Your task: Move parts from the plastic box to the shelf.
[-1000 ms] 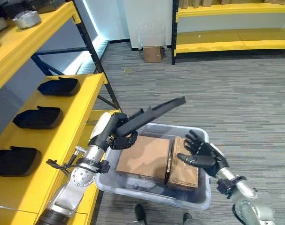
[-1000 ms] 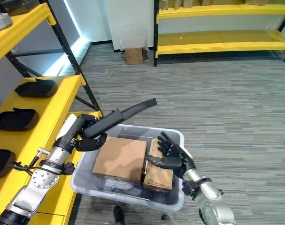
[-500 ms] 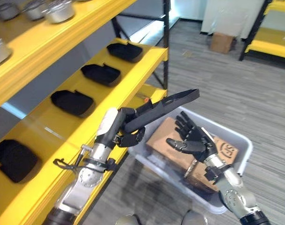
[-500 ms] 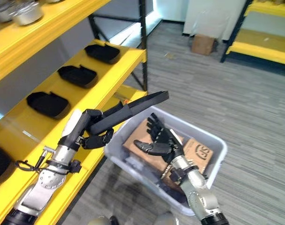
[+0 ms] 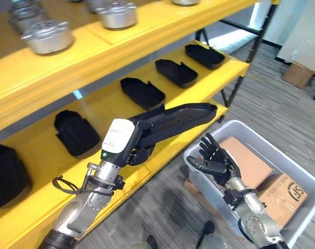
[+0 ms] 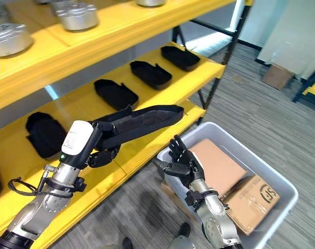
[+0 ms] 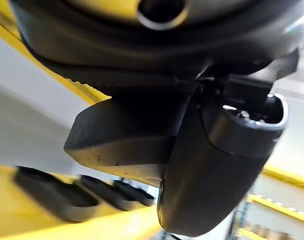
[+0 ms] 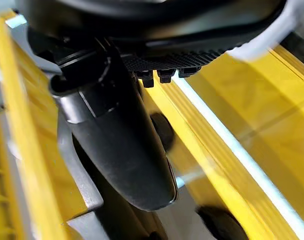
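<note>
Your left robot hand [image 5: 135,150] sits at centre-left of the left eye view, fingers curled round the near end of a long black plastic part [image 5: 177,118]. The part slants up and to the right from the grip, its far end hanging over the front edge of the yellow shelf [image 5: 103,106]. On that shelf board, a row of similar black parts [image 5: 142,92] runs from the left edge towards the upper right. The board above carries round metal parts [image 5: 47,36] at the top left.

Your right robot hand [image 5: 215,161] is at lower centre-right, fingers spread and relaxed, gripping nothing, above the near rim of the grey plastic box [image 5: 303,181]. In the box lie cardboard boxes [image 5: 247,162].
</note>
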Motion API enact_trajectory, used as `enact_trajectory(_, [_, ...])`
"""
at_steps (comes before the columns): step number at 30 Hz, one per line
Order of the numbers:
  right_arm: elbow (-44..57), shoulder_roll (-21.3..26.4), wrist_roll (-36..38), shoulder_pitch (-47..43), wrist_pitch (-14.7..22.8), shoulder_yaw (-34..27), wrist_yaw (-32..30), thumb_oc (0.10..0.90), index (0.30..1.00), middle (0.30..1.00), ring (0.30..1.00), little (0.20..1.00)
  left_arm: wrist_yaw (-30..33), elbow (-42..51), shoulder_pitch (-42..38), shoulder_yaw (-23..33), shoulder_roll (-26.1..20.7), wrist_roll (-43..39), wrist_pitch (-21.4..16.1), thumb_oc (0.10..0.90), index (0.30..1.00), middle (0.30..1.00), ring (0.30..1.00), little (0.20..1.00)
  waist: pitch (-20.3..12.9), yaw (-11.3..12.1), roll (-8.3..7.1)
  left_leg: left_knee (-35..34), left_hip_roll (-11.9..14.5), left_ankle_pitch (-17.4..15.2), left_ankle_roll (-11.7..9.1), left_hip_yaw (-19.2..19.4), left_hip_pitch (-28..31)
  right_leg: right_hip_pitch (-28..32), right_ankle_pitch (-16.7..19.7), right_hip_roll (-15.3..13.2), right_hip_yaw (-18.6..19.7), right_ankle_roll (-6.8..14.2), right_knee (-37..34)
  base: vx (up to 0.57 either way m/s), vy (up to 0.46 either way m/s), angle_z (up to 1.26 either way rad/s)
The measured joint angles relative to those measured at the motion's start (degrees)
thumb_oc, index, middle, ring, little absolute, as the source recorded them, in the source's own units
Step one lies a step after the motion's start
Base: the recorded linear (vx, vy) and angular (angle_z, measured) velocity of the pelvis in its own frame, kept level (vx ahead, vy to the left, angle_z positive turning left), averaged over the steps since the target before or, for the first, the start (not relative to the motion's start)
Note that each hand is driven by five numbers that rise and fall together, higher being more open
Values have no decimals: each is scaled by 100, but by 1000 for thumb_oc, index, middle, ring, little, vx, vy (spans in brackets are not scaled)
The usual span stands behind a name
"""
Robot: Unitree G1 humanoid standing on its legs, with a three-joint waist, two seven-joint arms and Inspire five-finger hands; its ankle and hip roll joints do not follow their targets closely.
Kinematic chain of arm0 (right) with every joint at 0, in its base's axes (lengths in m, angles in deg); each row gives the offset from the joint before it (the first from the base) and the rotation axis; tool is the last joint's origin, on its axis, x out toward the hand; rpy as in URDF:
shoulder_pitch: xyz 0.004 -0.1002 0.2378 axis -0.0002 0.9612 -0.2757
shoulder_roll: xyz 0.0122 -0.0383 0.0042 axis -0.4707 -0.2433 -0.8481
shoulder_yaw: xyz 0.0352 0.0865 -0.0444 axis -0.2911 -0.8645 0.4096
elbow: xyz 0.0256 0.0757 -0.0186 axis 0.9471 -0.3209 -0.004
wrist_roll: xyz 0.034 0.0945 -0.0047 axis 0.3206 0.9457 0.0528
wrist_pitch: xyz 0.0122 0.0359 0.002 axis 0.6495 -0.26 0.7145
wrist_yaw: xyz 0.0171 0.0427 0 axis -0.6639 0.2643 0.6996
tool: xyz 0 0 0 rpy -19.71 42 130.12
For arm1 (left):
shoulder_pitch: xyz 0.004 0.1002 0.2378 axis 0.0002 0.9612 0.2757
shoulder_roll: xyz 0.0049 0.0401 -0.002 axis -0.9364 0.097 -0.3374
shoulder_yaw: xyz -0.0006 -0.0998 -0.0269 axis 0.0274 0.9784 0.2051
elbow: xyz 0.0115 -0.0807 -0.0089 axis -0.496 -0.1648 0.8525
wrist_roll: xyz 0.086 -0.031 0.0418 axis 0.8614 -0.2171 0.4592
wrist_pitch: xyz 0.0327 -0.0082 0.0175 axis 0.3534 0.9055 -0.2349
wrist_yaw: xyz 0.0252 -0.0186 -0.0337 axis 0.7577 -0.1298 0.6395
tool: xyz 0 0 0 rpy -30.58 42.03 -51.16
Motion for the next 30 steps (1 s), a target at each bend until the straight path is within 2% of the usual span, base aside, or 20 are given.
enact_trajectory(3, [106, -39, -192, -11, 3, 88, -44, 900, 1000, 1000, 1000, 1000, 12, 5, 25, 238, -6, 141, 60, 400, 300, 300, 300, 300, 0, 100, -54, 0, -98, 16, 43, 14, 11, 19, 185, -156, -14, 13, 31, -80, 185, 13])
enact_trajectory(8, [339, -79, -456, -59, 15, 252, -30, 900, 1000, 1000, 1000, 1000, 104, 16, 46, 701, -65, 130, 259, 400, 300, 300, 300, 300, 12, 307, -231, -65, -173, 46, 152, -17, 15, 24, 570, -257, -254, 292, 79, -82, 132, 11])
enact_trajectory(9, [341, -78, -509, -86, 13, 271, -32, 900, 1000, 1000, 1000, 1000, 104, 18, 97, 818, -74, 125, 258, 400, 300, 300, 300, 300, 21, 355, -239, -124, -178, 76, 227, -54, -8, 13, 720, -273, -299, 319, 135, -87, 38, 28])
enact_trajectory(10, [342, -67, -575, -83, 16, 280, -54, 900, 1000, 1000, 1000, 1000, 104, 18, 118, 851, -114, 115, 262, 400, 300, 300, 300, 300, 26, 379, -238, -242, -195, 168, 335, -203, 3, -16, 789, -275, -168, 384, 238, -49, -57, 75])
enact_trajectory(11, [376, -41, -602, -47, 18, 316, -95, 900, 1000, 1000, 1000, 1000, 103, 23, 98, 839, -41, 116, 254, 400, 300, 300, 300, 300, 32, 292, -229, -399, -180, 356, 356, -571, -14, -62, -24, -36, 268, 456, 578, 39, -75, 123])
enact_trajectory(12, [441, -19, -605, 38, 20, 284, -96, 900, 1000, 1000, 1000, 1000, 88, -7, 5, 816, 143, 121, 251, 400, 300, 300, 300, 300, 51, 163, -136, -426, -92, 451, 348, -1007, -139, -28, -799, 622, 1100, 430, 743, 47, -75, 194])
enact_trajectory(13, [563, 37, -605, 172, 20, 273, -99, 900, 1000, 1000, 1000, 1000, 90, 24, -41, 815, 287, 117, 235, 400, 300, 300, 300, 300, 45, -19, -27, -518, 16, 589, 303, -1440, -319, 51, -1334, 1400, 2001, 397, 623, 21, -60, 188])
enact_trajectory(14, [645, 144, -606, 215, 19, 272, -39, 900, 1000, 1000, 1000, 1000, 138, 92, -36, 839, 306, 102, 220, 400, 300, 300, 300, 300, 36, 22, -104, -773, -48, 774, 248, -1596, -329, 36, -1560, 1870, 2199, 148, 492, -6, -78, 162])
enact_trajectory(15, [650, 187, -608, 219, 20, 245, -21, 900, 1000, 1000, 1000, 1000, 137, 95, -22, 834, 309, 106, 220, 400, 300, 300, 300, 300, 12, 37, -146, -825, -187, 870, 259, -1840, -378, 120, -1586, 2123, 2483, 27, 240, -21, -105, 149])
enact_trajectory(16, [653, 225, -607, 238, 40, 172, -42, 900, 1000, 1000, 1000, 1000, 141, 108, 24, 809, 329, 108, 207, 400, 300, 300, 300, 300, -8, -63, -148, -849, -372, 948, 212, -2156, -443, 287, -1492, 2263, 2784, -513, -74, -19, -125, 123])
enact_trajectory(18, [628, 444, -627, 172, 41, 163, -58, 900, 1000, 1000, 1000, 1000, 218, 213, 333, 832, 252, 117, 127, 400, 300, 300, 300, 300, -26, 48, 161, -862, -370, 969, 172, -2272, -521, 346, -1365, 2257, 2618, -514, -277, -9, -165, 73])
enact_trajectory(19, [608, 485, -655, 169, 42, 174, -57, 900, 1000, 1000, 1000, 1000, 256, 215, 415, 833, 241, 115, 89, 400, 300, 300, 300, 300, -41, 128, 225, -862, -367, 1004, 166, -2321, -531, 367, -1364, 2262, 2567, -520, -307, -3, -152, 29])
enact_trajectory(22, [534, 556, -716, 83, 71, 205, -50, 900, 1000, 1000, 1000, 1000, 390, 221, 616, 835, 256, 114, -29, 400, 300, 300, 300, 300, -51, 182, 241, -838, -353, 1034, 114, -2518, -545, 457, -1383, 2284, 2362, -533, -380, -2, -117, 36])
enact_trajectory(27, [534, 552, -737, -45, 162, 198, -46, 900, 1000, 1000, 1000, 1000, 408, 236, 673, 840, 267, 121, -47, 400, 300, 300, 300, 300, -52, 221, 248, -837, -357, 1042, 78, -2586, -589, 490, -1398, 2299, 2298, -535, -389, -4, -83, 8])
enact_trajectory(30, [534, 556, -739, -19, 169, 201, -47, 900, 1000, 1000, 1000, 1000, 531, 236, 724, 842, 283, 123, -48, 400, 300, 300, 300, 300, -51, 215, 248, -858, -383, 1009, 8, -2684, -596, 582, -1388, 2256, 2076, -557, -459, -51, -42, 30])
